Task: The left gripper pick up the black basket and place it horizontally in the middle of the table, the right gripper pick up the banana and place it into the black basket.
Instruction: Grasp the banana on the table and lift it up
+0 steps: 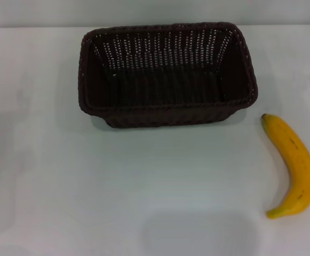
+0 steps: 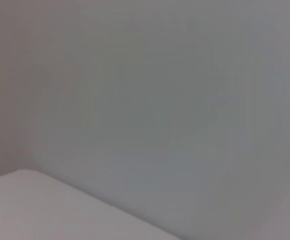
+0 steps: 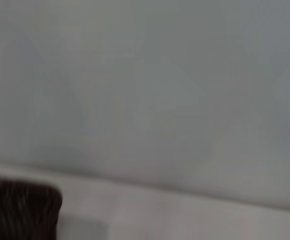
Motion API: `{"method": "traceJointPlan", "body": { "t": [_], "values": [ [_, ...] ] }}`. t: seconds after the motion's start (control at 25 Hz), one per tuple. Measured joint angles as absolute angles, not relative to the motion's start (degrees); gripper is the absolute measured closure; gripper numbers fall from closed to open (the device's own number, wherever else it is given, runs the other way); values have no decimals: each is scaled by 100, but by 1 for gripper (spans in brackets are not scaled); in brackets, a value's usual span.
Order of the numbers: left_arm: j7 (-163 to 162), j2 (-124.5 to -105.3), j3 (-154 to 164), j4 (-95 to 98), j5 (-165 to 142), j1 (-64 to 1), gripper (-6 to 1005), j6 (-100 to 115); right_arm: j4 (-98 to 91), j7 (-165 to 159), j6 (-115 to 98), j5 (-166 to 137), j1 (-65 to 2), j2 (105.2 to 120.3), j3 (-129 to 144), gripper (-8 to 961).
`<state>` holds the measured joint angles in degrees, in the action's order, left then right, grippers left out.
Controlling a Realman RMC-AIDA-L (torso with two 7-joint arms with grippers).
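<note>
The black basket [image 1: 165, 74] stands upright and empty at the far middle of the white table [image 1: 90, 186], its long side across the view. A corner of it shows in the right wrist view [image 3: 20, 210]. The yellow banana [image 1: 294, 165] lies on the table at the right, in front of and to the right of the basket, apart from it. Neither gripper shows in any view. The left wrist view shows only a table corner [image 2: 45, 210] and a plain wall.
A grey wall runs behind the table's far edge [image 1: 37, 25]. Faint shadows lie on the table at the near middle and at the left edge.
</note>
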<state>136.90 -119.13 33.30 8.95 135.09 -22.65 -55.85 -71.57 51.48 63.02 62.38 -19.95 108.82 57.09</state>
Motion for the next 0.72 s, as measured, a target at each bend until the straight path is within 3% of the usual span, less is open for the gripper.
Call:
{"method": "traceJointPlan", "body": {
  "t": [0.2, 0.72],
  "values": [
    [13799, -11923, 3333, 691, 13527, -2386, 201, -5550, -8727, 4477, 7502, 4684, -1928, 11474, 5557, 79],
    [13827, -11924, 3332, 624, 13659, -2416, 189, -5490, -9612, 3076, 8540, 3938, -1933, 11501, 7365, 80]
  ]
}}
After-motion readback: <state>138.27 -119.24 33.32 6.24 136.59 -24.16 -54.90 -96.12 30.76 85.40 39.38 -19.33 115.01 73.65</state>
